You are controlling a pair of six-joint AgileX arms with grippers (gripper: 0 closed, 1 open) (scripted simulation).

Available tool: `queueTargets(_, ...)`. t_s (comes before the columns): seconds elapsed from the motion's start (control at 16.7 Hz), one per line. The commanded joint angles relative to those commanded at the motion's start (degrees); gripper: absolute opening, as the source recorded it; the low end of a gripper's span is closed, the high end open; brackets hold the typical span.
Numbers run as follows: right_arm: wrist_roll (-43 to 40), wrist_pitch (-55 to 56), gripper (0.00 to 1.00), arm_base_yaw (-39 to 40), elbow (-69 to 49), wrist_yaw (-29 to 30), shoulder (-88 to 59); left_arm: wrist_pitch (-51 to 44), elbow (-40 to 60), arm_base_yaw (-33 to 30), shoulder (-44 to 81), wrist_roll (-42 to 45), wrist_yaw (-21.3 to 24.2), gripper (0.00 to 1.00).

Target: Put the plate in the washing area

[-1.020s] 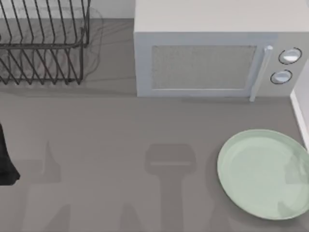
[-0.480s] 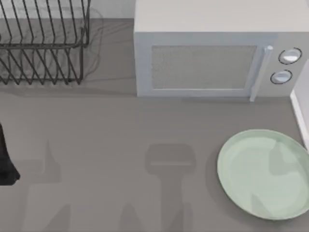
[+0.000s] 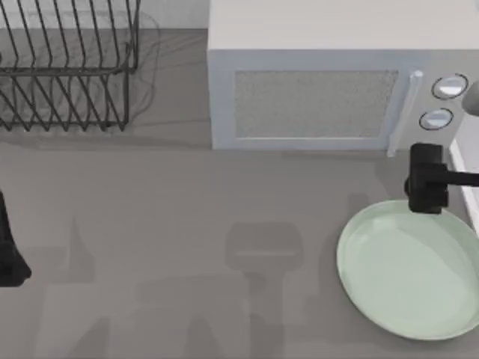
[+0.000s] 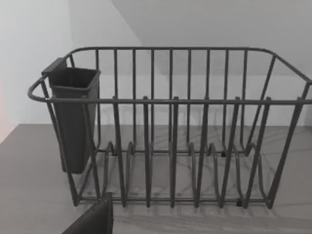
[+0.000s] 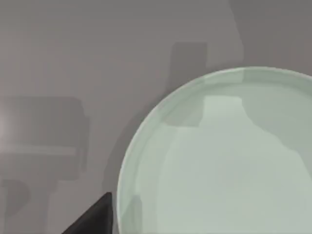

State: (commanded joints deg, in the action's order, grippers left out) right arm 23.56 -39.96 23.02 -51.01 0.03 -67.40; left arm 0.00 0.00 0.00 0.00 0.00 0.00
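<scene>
Two arms appear in the top view. The right gripper (image 3: 428,179) enters from the right edge as a dark block above the far rim of the plate (image 3: 408,269), in front of the microwave (image 3: 322,82); whether its fingers are spread or closed I cannot tell, and nothing is seen between them. The plate lies flat on the grey table (image 3: 187,224) at the lower right of the frame, just beside the narrow white rim of the washing area (image 3: 465,183) at the right edge. The left arm (image 3: 9,254) sits parked at the left edge. A black wire dish rack (image 3: 67,67) fills the upper left. No writing can be read on the microwave.

From the left wrist, the dish rack (image 4: 170,131) stands upright with a dark cutlery cup (image 4: 73,117) hung on one end.

From the right wrist, the plate (image 5: 224,161) lies on the table (image 5: 73,58), with one dark fingertip (image 5: 95,217) at the lower edge.
</scene>
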Motion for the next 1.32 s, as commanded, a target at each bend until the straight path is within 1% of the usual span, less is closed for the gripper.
queueTargets(0.3,8.18,-13.87,1.0,7.99,-17.85,0.01,-25.65,0.0,0.0,0.0,0.0,0.0,0.0,1.0)
queueTargets(0.48,11.42,-19.37,1.0,11.16,-24.85,0.01,-35.38,0.0,0.0,0.0,0.0,0.0,0.0,1.0)
queueTargets(0.6,12.64,-21.44,1.0,12.35,-27.48,0.01,-38.83,0.0,0.0,0.0,0.0,0.0,0.0,1.0)
queueTargets(1.08,12.93,-20.99,1.0,12.43,-27.4,0.0,-40.13,0.0,0.0,0.0,0.0,0.0,0.0,1.0)
queueTargets(1.32,13.04,-12.34,1.0,12.56,-22.7,0.03,-43.75,0.0,0.0,0.0,0.0,0.0,0.0,1.0)
